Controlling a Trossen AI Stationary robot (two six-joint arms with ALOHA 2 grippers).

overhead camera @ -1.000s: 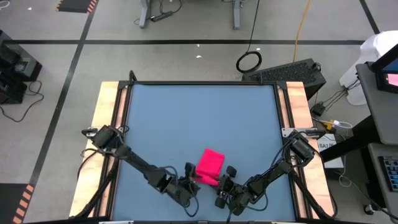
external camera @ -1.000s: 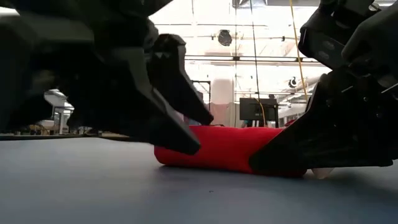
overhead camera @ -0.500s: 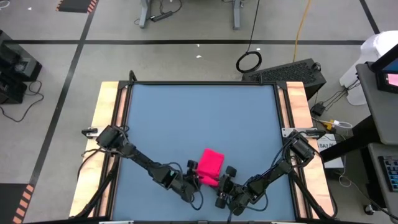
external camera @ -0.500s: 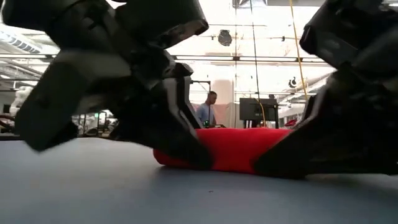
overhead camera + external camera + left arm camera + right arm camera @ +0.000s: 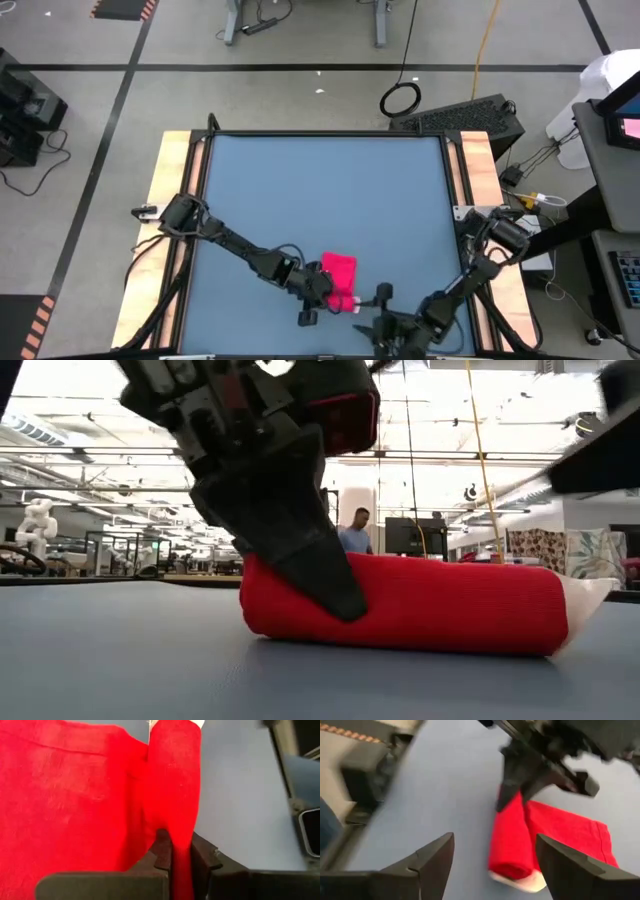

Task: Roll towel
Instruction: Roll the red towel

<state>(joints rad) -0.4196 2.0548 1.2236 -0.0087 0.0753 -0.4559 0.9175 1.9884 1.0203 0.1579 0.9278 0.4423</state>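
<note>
Near the table's [image 5: 320, 190] front edge, slightly right of centre, lies the towel [image 5: 338, 282], partly rolled. Reaching in low from the left, the left gripper [image 5: 179, 851] is pinched closed on the roll's edge. Just right, at the near edge, the right gripper [image 5: 492, 857] hangs spread wide, holding nothing.

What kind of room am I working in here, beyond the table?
Probably a robotics lab or workshop. The low view shows an open hall with ceiling trusses, a white humanoid robot at far left, and a person by a monitor. From above, cables lie on the taped floor.
</note>
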